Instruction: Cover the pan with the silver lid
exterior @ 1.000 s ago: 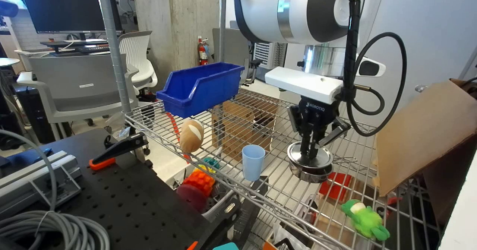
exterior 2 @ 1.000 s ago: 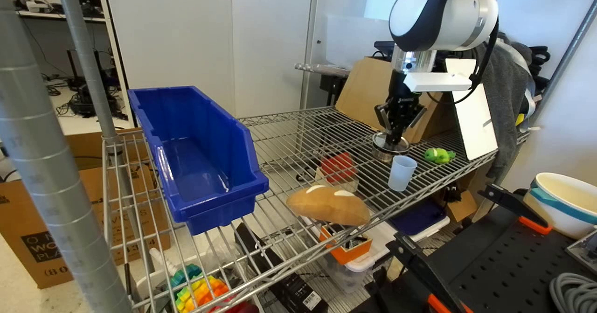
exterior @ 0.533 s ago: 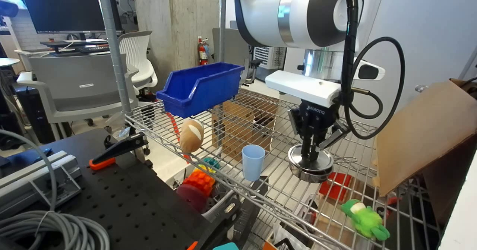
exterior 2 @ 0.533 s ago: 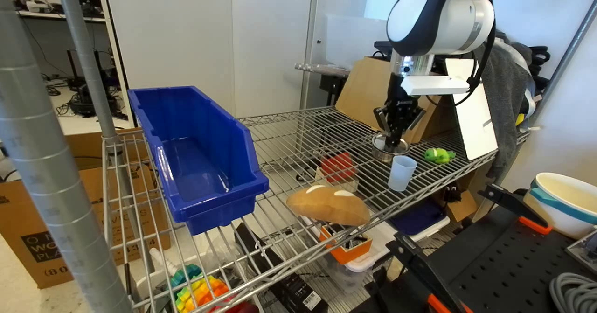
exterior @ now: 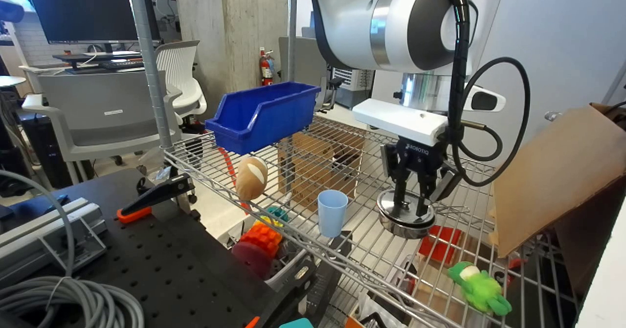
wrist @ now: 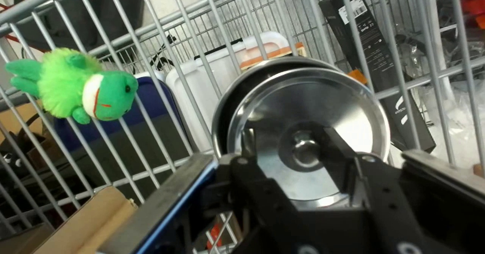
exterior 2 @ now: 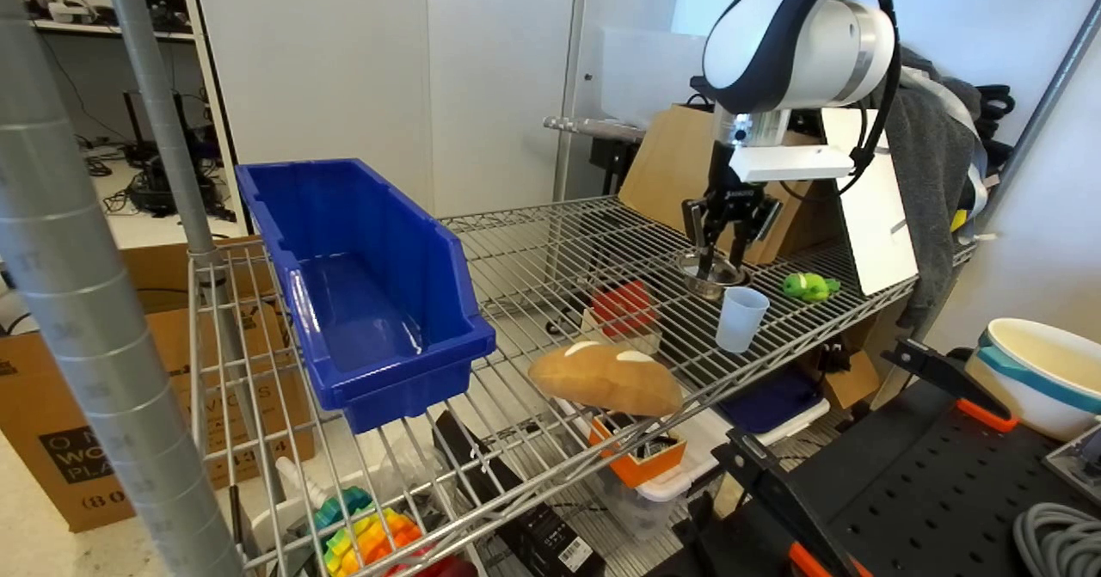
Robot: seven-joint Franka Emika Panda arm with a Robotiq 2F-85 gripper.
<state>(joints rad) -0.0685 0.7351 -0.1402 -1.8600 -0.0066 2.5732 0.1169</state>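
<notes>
The silver lid point(wrist: 303, 95) lies on top of the pan point(wrist: 226, 110). In the wrist view it sits off to the lower right, and a dark crescent of the pan's inside shows at upper left. In an exterior view the lid point(exterior: 390, 202) looks nearly level on the pan point(exterior: 406, 231); I cannot tell if it is fully seated. The pan also shows in an exterior view point(exterior 2: 704, 290). My gripper point(wrist: 290, 140) is open, its fingers on either side of the lid's knob and apart from it. The gripper shows low over the lid in both exterior views point(exterior: 411, 209) point(exterior 2: 721, 269).
A light-blue cup point(exterior: 332, 213) stands beside the pan on the wire shelf point(exterior 2: 550, 439). A green plush toy point(wrist: 75, 83) lies nearby. A brown bread-shaped plush point(exterior 2: 606, 377) and a blue bin point(exterior 2: 370, 302) are farther along. A cardboard sheet point(exterior: 557, 171) leans behind.
The lid has come down from just above the pan onto it. The fingers, closed on the knob before, have spread apart and let it go. The arm has shifted slightly.
</notes>
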